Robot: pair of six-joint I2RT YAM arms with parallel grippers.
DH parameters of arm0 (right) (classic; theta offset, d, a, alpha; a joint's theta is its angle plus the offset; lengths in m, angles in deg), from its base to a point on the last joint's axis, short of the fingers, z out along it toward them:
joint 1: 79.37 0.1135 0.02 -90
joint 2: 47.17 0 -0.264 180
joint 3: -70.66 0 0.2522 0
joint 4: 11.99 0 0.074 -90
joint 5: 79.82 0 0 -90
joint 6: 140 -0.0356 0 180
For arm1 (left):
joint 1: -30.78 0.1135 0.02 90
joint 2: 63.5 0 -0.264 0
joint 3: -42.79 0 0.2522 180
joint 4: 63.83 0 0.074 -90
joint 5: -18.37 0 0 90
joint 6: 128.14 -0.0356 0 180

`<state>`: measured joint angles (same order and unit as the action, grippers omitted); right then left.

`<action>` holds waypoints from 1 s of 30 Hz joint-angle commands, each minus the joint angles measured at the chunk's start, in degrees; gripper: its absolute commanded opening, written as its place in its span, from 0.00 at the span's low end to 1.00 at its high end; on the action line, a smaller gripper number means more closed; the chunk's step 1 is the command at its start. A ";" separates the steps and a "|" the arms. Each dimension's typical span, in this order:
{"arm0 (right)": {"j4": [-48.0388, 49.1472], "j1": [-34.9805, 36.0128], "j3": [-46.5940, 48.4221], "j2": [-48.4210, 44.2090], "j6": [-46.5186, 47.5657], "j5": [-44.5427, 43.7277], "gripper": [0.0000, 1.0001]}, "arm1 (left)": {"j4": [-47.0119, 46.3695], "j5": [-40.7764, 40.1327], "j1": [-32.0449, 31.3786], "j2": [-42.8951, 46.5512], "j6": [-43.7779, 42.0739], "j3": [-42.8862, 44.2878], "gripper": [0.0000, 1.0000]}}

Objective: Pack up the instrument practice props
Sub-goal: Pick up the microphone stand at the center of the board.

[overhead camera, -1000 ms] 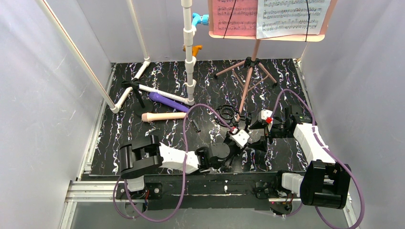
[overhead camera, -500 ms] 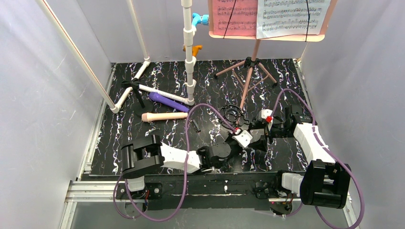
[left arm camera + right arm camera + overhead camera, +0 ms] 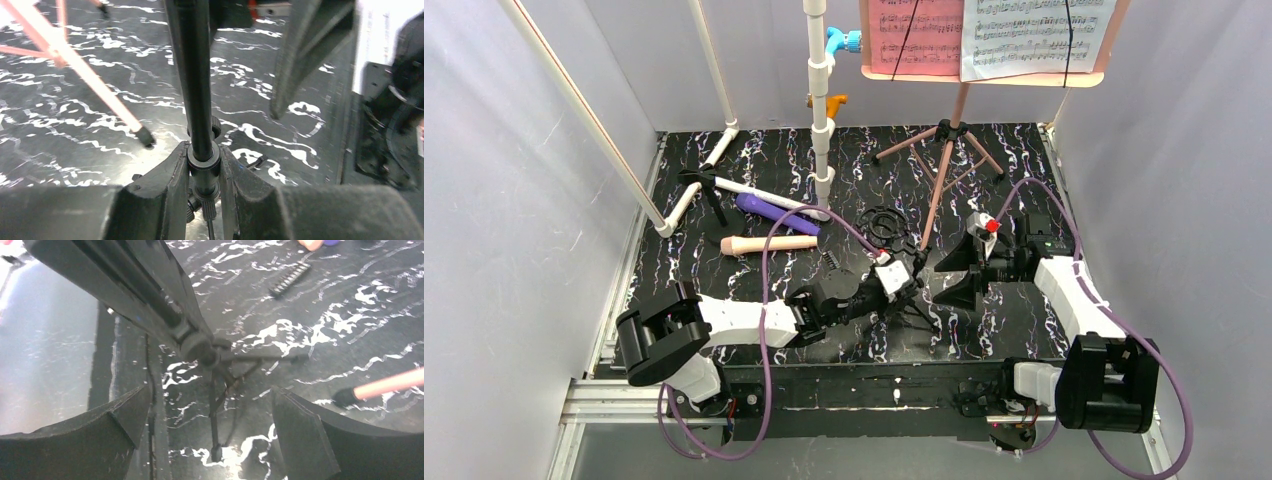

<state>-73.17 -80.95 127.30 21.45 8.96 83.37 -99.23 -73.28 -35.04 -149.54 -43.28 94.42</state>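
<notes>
My left gripper is shut on the pole of a small black tripod stand with a ring-shaped top. Its thin legs spread over the mat. My right gripper stands open just right of it, holding nothing. The pink music stand is upright at the back, with pink and white sheet-music pages on its desk. A purple tube and a beige-pink tube lie at the left.
A white pipe frame with blue and orange fittings rises at the back centre and left. A black comb-like clip lies near the beige-pink tube. One pink stand leg ends close to the black stand. White walls enclose the mat.
My left gripper closed on the black stand's pole and the arm swung left, carrying the stand a little back and left. My right gripper stayed open and turned slightly toward the stand.
</notes>
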 commanded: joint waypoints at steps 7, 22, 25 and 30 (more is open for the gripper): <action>33.77 5.43 -4.59 -0.79 -44.15 8.64 0.93 | 0.48 15.74 1.83 1.58 1.69 4.66 0.00; 51.07 8.32 -8.65 1.74 -62.65 11.81 0.76 | 0.39 12.75 2.79 3.40 1.47 3.16 0.00; 51.67 8.60 -8.69 2.04 -63.39 11.80 0.70 | 0.34 12.48 2.80 3.56 1.60 3.09 0.00; 54.22 8.88 -9.43 1.77 -65.50 11.80 0.68 | -0.08 11.32 2.87 4.60 1.87 2.09 0.00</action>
<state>-23.10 -72.49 118.77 23.53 -53.88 93.53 -95.01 -60.56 -32.55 -149.52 -41.49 96.39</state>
